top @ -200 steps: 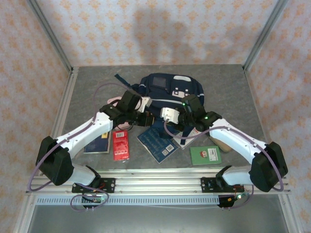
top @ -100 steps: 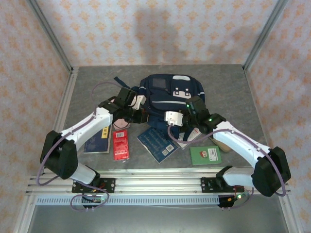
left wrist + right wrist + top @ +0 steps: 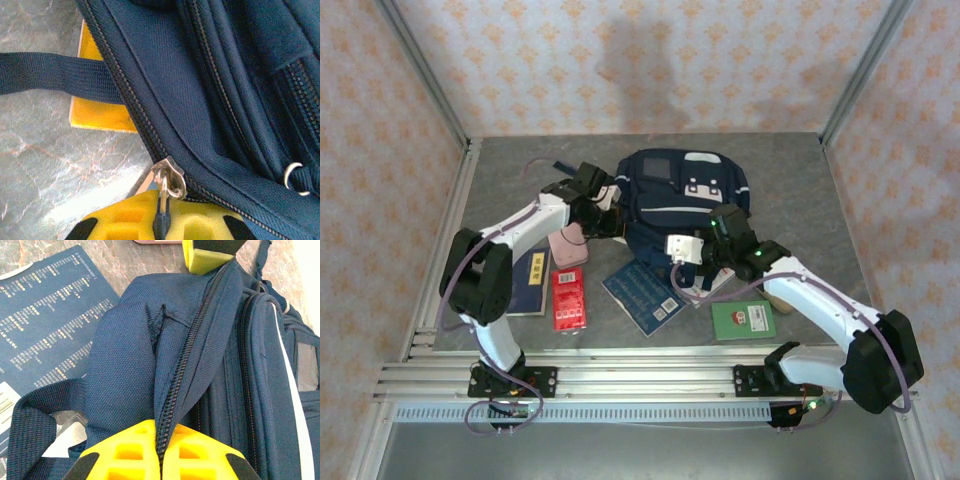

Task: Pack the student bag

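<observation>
**Top view**
- Student bag [image 3: 680, 192]: navy, lying flat at the middle-far part of the grey table [image 3: 800, 190], biggest item there
- Left gripper [image 3: 610, 222]: at the bag's left side, arm bent in from the left
- Right gripper [image 3: 672, 258]: at the bag's near edge, arm reaching in from the right
- Loose on the table, near side of the bag, left to right: dark blue book w/ yellow label [image 3: 525, 285], pink case [image 3: 566, 248], red booklet [image 3: 568, 298], blue book [image 3: 642, 292], green card [image 3: 741, 319]

**Left wrist view**
- Left gripper [image 3: 161, 216]: yellow pads closed tight, pinching the dark tab of the metal zip pull [image 3: 169, 179]
- Zip runs diagonally along the navy bag [image 3: 200, 100]
- Navy strap [image 3: 55, 75] stretches left over the table
- Yellow-orange flat item [image 3: 97, 112] partly under the bag's edge; can't tell what it is
- Small metal ring [image 3: 295, 177] at the right

**Right wrist view**
- Right gripper [image 3: 160, 455]: yellow pads closed narrow on the bag [image 3: 125, 355], clamping the fabric at the zip line
- Zip looks open from the pads to the far end, where another yellow fingertip [image 3: 205, 255] sits
- Blue book [image 3: 45, 305] lies left of the bag, part of it under the fabric
- Pale stripe [image 3: 290, 375] down the bag's right side
</observation>
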`<state>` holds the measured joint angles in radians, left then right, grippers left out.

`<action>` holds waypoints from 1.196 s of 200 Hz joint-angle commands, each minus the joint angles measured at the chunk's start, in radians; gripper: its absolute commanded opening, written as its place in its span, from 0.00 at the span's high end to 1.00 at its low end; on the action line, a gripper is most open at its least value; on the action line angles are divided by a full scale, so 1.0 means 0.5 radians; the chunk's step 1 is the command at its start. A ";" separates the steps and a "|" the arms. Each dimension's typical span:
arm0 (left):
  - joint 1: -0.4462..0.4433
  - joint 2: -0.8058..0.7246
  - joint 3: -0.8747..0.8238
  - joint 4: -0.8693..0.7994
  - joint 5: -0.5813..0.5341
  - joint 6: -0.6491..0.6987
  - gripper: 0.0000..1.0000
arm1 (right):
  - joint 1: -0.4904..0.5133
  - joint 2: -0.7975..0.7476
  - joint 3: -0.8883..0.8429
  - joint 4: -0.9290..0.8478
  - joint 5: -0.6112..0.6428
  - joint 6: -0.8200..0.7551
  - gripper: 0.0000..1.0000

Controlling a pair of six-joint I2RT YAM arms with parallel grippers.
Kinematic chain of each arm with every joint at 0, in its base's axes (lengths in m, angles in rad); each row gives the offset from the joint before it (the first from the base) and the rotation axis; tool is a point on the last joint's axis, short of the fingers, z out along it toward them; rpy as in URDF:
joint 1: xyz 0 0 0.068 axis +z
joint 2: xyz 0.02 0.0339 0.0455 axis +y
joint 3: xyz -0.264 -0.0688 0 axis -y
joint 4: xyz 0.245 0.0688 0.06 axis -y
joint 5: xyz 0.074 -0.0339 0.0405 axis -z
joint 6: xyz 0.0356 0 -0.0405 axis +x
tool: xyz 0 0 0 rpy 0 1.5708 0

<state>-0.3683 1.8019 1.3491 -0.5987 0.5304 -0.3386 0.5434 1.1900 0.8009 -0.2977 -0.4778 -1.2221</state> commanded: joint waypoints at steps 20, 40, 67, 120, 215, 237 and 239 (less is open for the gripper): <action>0.166 0.204 0.292 -0.014 -0.453 0.071 0.96 | -0.012 -0.138 -0.042 -0.109 -0.008 -0.111 1.00; 0.194 0.317 0.359 -0.044 -0.381 0.109 0.96 | 0.017 -0.135 -0.078 -0.075 0.020 -0.138 1.00; 0.196 0.254 0.288 0.079 -0.159 0.070 1.00 | 0.040 -0.091 -0.135 0.091 0.082 -0.011 0.96; 0.040 -0.025 0.069 0.218 -0.002 0.007 1.00 | 0.064 -0.072 0.008 0.352 -0.217 0.766 0.40; -0.155 -0.377 -0.189 0.334 0.084 -0.163 1.00 | 0.208 0.306 0.241 0.505 0.008 1.692 0.48; -0.189 -0.394 -0.204 0.337 0.074 -0.166 1.00 | 0.225 0.434 0.341 0.385 -0.038 1.699 0.47; -0.190 -0.395 -0.206 0.338 0.074 -0.166 1.00 | 0.228 0.443 0.349 0.370 -0.041 1.696 0.48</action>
<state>-0.4465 1.6596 1.2476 -0.4820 0.5629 -0.4076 0.6456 1.3617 0.9073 -0.0620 -0.4725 -0.4355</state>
